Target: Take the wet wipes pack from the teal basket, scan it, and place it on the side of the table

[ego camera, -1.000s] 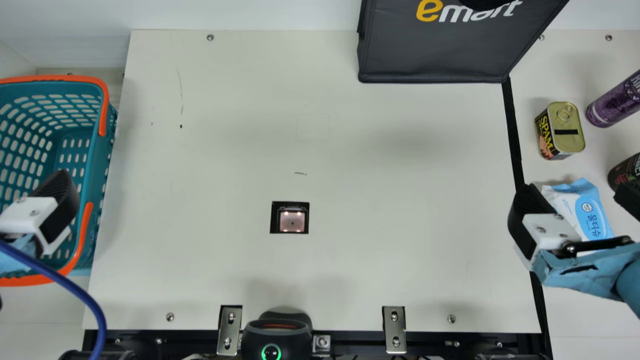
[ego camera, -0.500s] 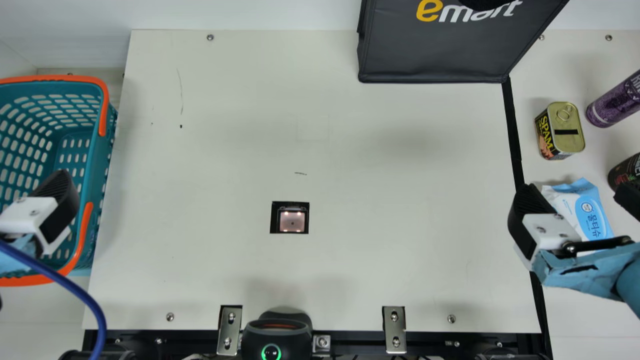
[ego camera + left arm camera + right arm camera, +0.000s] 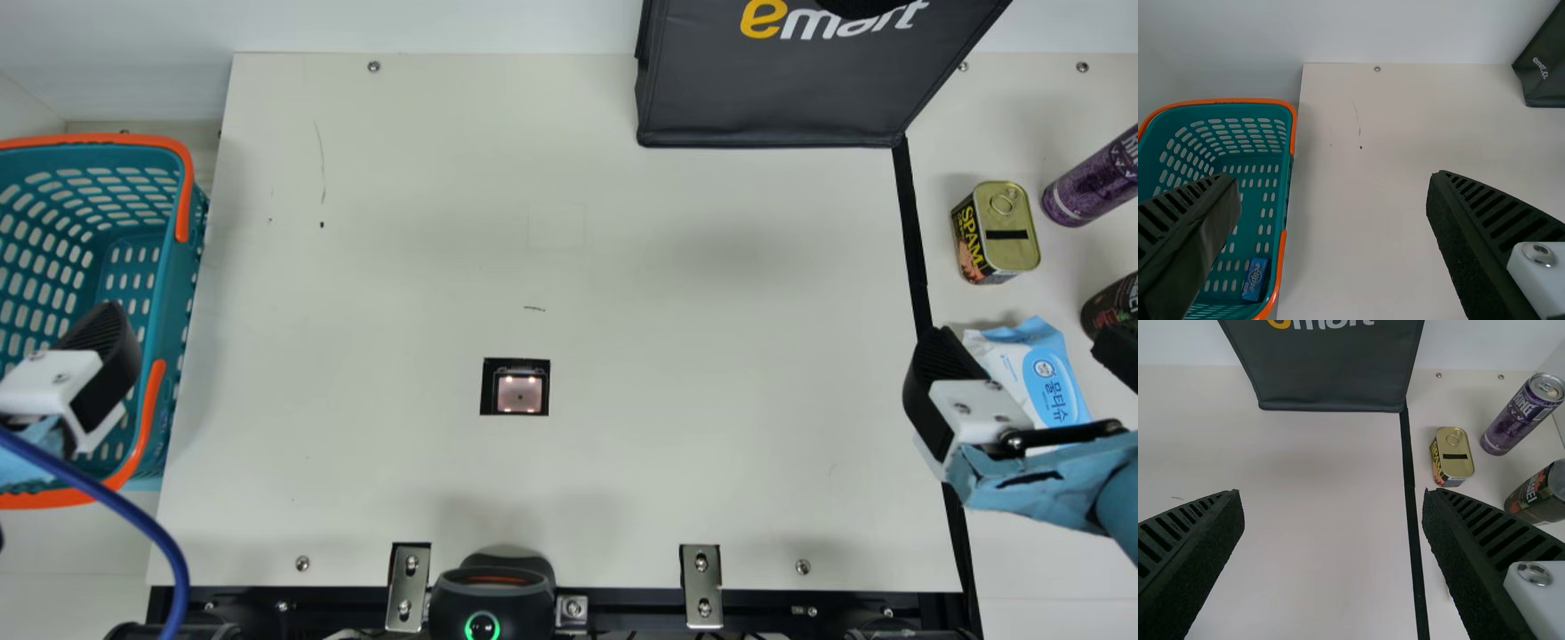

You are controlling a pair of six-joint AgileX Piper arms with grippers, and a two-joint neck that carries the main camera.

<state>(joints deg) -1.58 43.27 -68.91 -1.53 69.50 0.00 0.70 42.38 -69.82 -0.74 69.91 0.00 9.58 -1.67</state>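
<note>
My left gripper and right gripper gape wide, empty — the wipes pack, on the table's right side, should handle soft and slick, best pinched gently mid-body.

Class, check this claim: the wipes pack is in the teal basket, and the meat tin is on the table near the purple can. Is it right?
The wipes pack lies on the right side of the table, not in the teal basket, as the main view shows. The meat tin is on the table near the purple can.
</note>
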